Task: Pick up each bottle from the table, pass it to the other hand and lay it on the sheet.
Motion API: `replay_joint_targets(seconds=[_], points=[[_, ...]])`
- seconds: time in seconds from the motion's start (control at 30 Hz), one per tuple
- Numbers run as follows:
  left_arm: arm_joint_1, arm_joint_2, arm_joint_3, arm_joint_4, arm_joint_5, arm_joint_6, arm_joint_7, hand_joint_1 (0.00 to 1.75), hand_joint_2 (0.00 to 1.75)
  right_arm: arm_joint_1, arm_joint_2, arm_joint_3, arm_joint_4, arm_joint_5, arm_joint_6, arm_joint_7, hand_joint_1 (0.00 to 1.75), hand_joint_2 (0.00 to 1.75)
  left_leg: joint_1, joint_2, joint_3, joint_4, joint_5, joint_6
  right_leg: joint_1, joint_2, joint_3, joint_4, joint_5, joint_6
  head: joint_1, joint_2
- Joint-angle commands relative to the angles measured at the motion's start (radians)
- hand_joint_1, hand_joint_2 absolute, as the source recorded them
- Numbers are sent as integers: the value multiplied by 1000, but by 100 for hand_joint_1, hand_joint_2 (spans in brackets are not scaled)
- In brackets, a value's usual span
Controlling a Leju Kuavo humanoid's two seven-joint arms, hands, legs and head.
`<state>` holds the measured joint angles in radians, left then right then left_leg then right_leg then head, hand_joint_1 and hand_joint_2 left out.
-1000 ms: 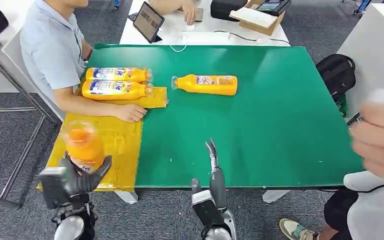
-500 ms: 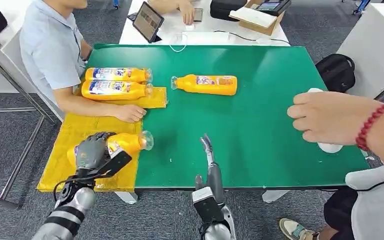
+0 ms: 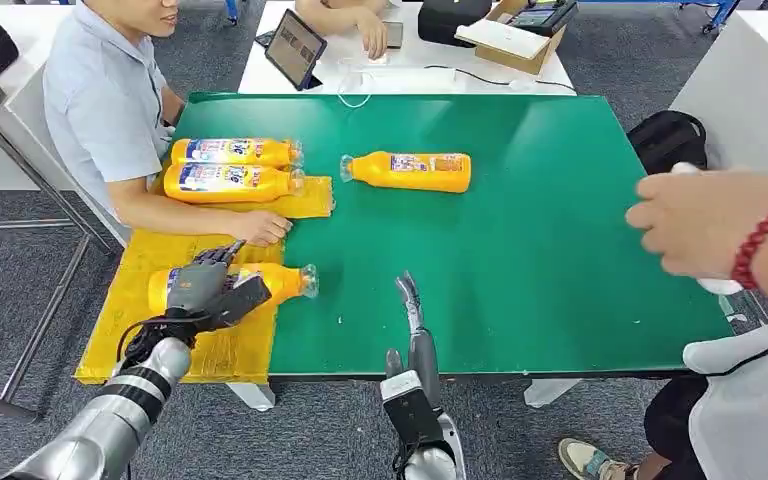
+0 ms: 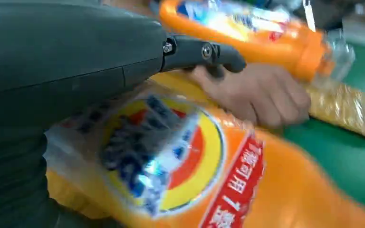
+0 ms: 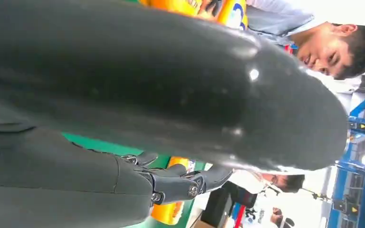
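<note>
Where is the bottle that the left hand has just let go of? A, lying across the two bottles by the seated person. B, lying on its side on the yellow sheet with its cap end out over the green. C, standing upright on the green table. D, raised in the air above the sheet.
B: the left hand is open over the bottle lying flat on the sheet, cap end jutting over the green table.
</note>
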<state>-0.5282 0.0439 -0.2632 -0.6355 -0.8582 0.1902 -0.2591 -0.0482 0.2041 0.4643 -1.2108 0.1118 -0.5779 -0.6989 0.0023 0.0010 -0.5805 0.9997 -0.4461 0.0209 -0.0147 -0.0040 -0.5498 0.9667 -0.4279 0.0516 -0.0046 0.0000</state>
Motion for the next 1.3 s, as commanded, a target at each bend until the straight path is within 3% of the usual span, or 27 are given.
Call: replay_joint_targets(seconds=[0.03, 0.2, 0.33, 0.5, 0.57, 0.67, 0.9, 0.93, 0.97, 1.0, 1.03, 1.07, 1.23, 1.27, 1.3], points=[[87, 3, 17, -17, 137, -193, -80, 0, 175, -29, -12, -19, 82, 5, -18, 1, 0, 0, 0, 1, 3, -2, 0, 0, 0, 2, 3, -1, 0, -1, 0, 0], [155, -2, 28, -193, 257, -228, -118, 0, 175, -27, -18, -10, 75, 4, -34, 1, 0, 0, 0, -1, 4, -1, 0, 0, -1, 1, 5, -1, -1, -1, 0, 0], [239, -13, 34, -515, 489, -242, -116, 0, 175, -23, -39, -13, 56, 6, -61, 1, 0, 0, 0, -1, 2, -1, 0, -1, -1, 1, 3, -1, -1, -2, 0, 0], [179, 57, 17, -685, 664, -273, -90, 0, 175, -63, -121, -10, 27, 90, -112, 1, 0, 0, 1, -4, -6, 4, 0, -1, 0, -2, -4, 2, -1, -2, 0, 0], [128, 65, 27, -750, 731, -253, -107, 0, 175, -77, -140, -120, 12, 228, -120, 1, 0, 0, 1, -6, -9, 4, 1, 0, 1, -4, -6, 2, -1, -2, 0, 0], [119, 54, 40, -821, 742, -188, -125, 0, 175, -98, -168, -184, 8, 263, -120, 1, 0, 0, 1, -6, -9, 5, 1, -1, 0, -4, -7, 3, -1, -2, 0, 0], [238, 33, 33, -997, 830, -114, -176, 0, 175, -135, -202, -296, 48, 296, -120, 1, 0, 0, 0, -2, -6, 3, -1, 0, -1, 0, -5, 1, -1, -2, 0, 0], [253, 34, 29, -1005, 839, -108, -177, 0, 175, -139, -198, -321, 66, 332, -120, 1, 0, 0, -1, -2, -6, 1, 0, 0, -1, 0, -5, 0, -1, -1, 0, 0], [289, 21, 41, -1019, 893, -104, -169, 0, 175, -167, -195, -383, 154, 490, -120, 54, 0, 0, -1, -3, -6, 2, 0, 0, -1, -1, -4, 0, -1, -2, 0, 0], [315, 23, 40, -1029, 910, -105, -167, 0, 175, -186, -206, -393, 202, 546, -120, 82, 0, 0, -1, -2, -6, 1, 0, 0, -1, 0, -5, 0, 0, -1, 0, 0], [338, 18, 46, -1036, 922, -93, -175, 0, 175, -205, -225, -415, 253, 622, -120, 108, 0, 175, -1, -1, -4, 0, 0, -1, -1, 1, -3, -1, 0, -2, 0, 0], [376, -5, 61, -1054, 921, -53, -196, 0, 175, -231, -230, -487, 303, 732, -120, 154, 0, 175, -2, -2, -5, -1, 0, 0, -2, 0, -4, -2, 0, -1, 0, 0], [389, -3, 56, -1062, 919, -48, -199, 0, 175, -245, -231, -512, 335, 727, -120, 121, 0, 175, -1, -1, -4, -1, 0, 0, -2, 1, -3, -2, 0, -1, 0, 0], [443, -41, 37, -1100, 856, 54, -259, 0, 175, -295, -253, -626, 429, 932, -120, 160, 0, 175, -1, -2, -5, -1, 0, 0, -2, 0, -4, -2, 0, -1, 0, 0], [443, -41, 37, -1100, 856, 54, -259, 0, 175, -295, -253, -626, 429, 932, -120, 160, 0, 175, -2, -3, -5, 0, 1, 0, -2, 0, -5, -2, 0, 0, 0, 0]])
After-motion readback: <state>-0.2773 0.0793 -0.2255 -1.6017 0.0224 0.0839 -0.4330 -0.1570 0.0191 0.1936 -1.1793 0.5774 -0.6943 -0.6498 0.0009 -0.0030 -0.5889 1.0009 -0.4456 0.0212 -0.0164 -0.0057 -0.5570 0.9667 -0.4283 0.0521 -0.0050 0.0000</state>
